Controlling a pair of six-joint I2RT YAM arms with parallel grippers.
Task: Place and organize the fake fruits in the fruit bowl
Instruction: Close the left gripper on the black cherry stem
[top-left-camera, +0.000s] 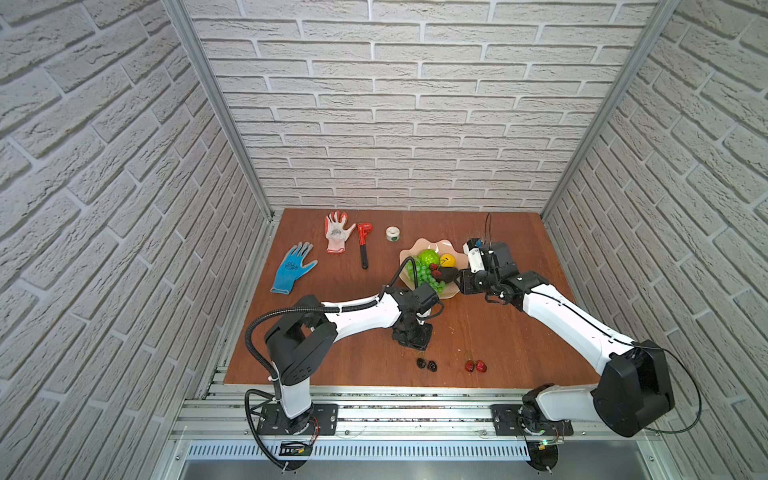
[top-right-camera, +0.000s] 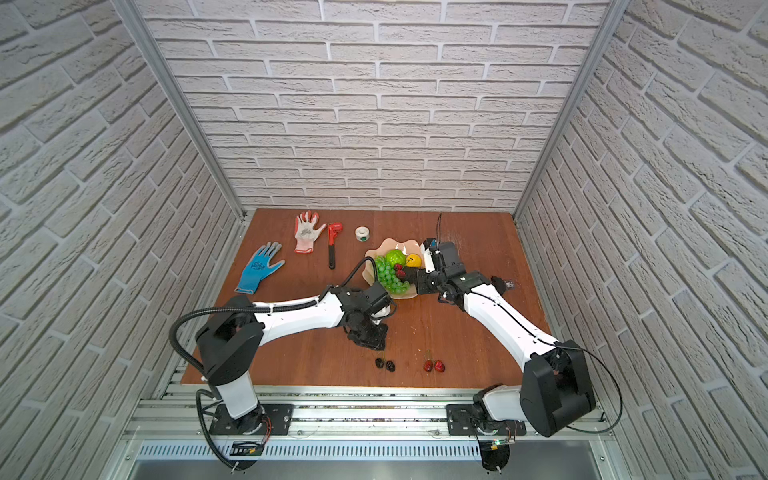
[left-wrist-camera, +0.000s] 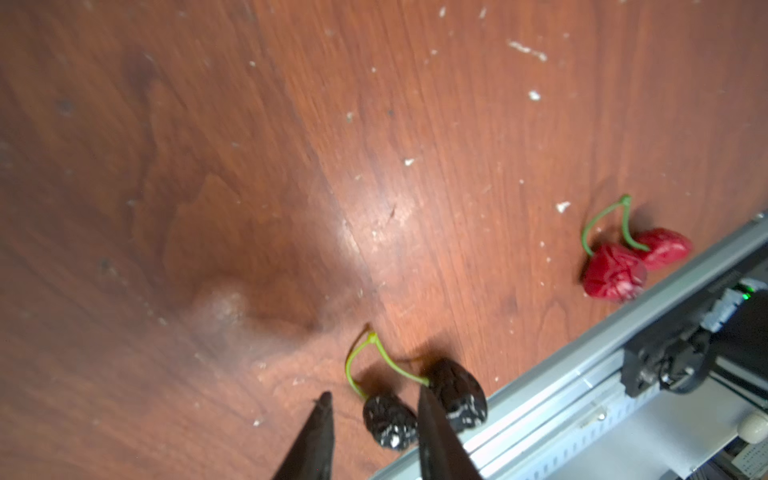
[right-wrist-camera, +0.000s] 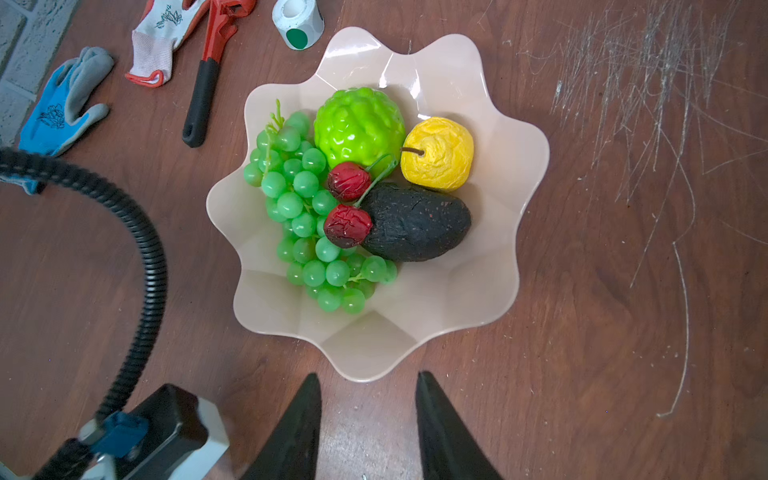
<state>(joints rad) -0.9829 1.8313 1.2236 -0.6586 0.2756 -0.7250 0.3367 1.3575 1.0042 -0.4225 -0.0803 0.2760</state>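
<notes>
Fruit bowl (right-wrist-camera: 490, 270) sits on the bench (top-left-camera: 498, 332), right of centre and toward the back in both top views.

- In the bowl: green grape bunch (right-wrist-camera: 305, 224), bumpy lime-green ball (right-wrist-camera: 359, 124), lemon (right-wrist-camera: 440, 153), avocado (right-wrist-camera: 415, 224). One red cherry pair (right-wrist-camera: 347, 226) lies on top, between grapes and avocado. The fruit is grouped close together, and one side of the bowl is bare.
- Outside the bowl: dark cherry pair (left-wrist-camera: 390, 422) and second red cherry pair (left-wrist-camera: 615, 270). Both lie near the front edge of the bench, well apart from the bowl and near each other.
- Left pincer (left-wrist-camera: 374, 390) is released. Its fingers are spread and lined up on the dark cherry pair, with one cherry showing between them in the wrist view. No grip is seen. Whether the tips touch the bench cannot be told.
- Right pincer (right-wrist-camera: 366, 374) is released and empty, poised just beside the bowl's rim.

Judgement: the task is mostly done, with five items in and two small pairs left. The dark pair looks to be the step in hand and the loose red pair would follow. Some tidying of the pile may remain.
</notes>
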